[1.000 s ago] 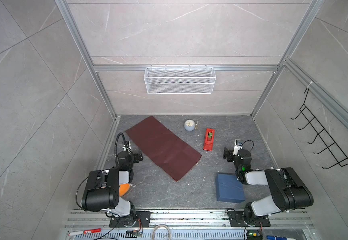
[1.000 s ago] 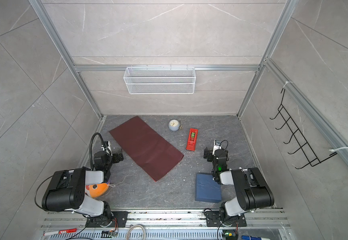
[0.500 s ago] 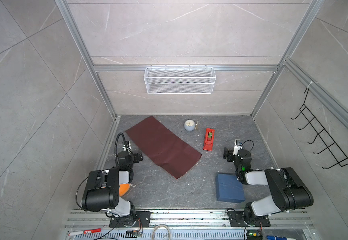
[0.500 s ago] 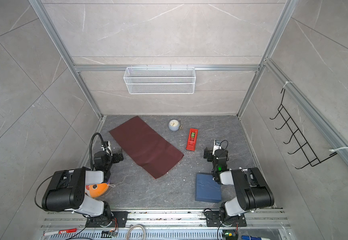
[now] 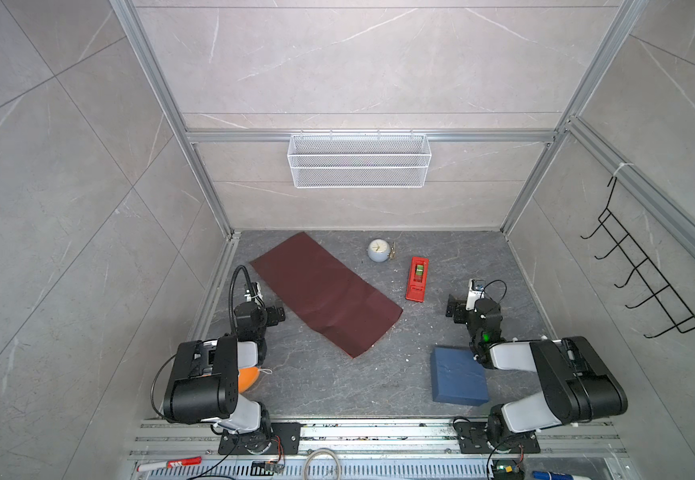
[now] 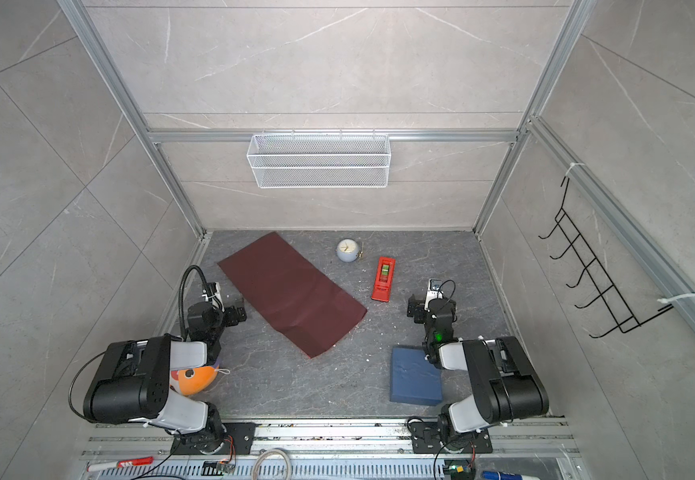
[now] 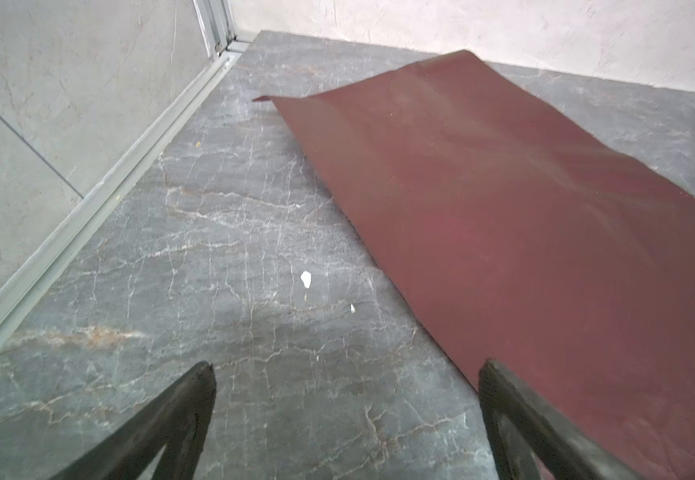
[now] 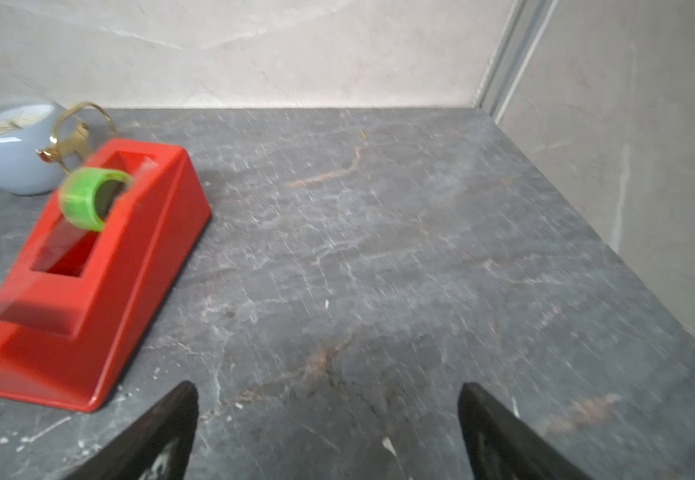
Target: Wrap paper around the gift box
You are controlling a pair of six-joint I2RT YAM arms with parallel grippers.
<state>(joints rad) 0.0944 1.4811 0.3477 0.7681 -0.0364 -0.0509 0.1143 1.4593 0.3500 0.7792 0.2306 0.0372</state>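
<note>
The paper (image 5: 325, 293) (image 6: 292, 293) is a dark maroon sheet lying flat and slantwise on the grey floor, left of middle. In the left wrist view the paper (image 7: 524, 208) runs past one finger (image 7: 516, 415), its far corner slightly lifted. The gift box (image 5: 458, 380) (image 6: 415, 378) is a flat navy box at the front right, beside the right arm. My left gripper (image 5: 265, 309) (image 7: 346, 365) hovers open just left of the sheet's edge, holding nothing. My right gripper (image 5: 462, 305) (image 8: 329, 385) is open over bare floor, behind the box and right of the dispenser.
A red tape dispenser (image 5: 417, 278) (image 8: 88, 282) with a green roll stands right of the paper. A pale blue clock (image 5: 379, 250) (image 8: 9, 145) sits behind it. An orange toy (image 6: 194, 380) lies under the left arm. A wire basket (image 5: 358, 160) hangs on the back wall.
</note>
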